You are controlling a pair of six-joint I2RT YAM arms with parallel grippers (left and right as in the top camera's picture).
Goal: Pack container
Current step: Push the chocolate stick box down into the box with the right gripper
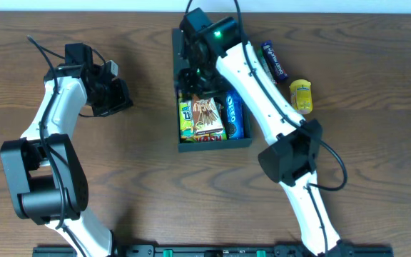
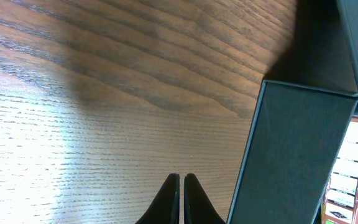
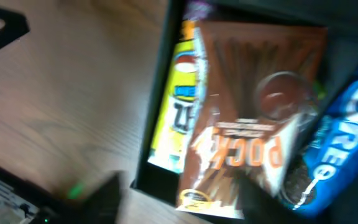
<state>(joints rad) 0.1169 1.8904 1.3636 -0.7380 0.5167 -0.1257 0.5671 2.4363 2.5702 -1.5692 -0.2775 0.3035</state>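
Below the right pincer (image 1: 193,80), grip unclear: Pocky box (image 3: 253,130) and Oreo pack (image 3: 347,124) in the container (image 1: 212,145). Left pincer (image 2: 181,186) pressed together.

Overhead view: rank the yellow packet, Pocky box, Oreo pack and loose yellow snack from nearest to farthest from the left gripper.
From the left gripper:
1. yellow packet, left side of the container
2. Pocky box, middle of it
3. Oreo pack, right side of it
4. loose yellow snack, outside, beyond the far wall
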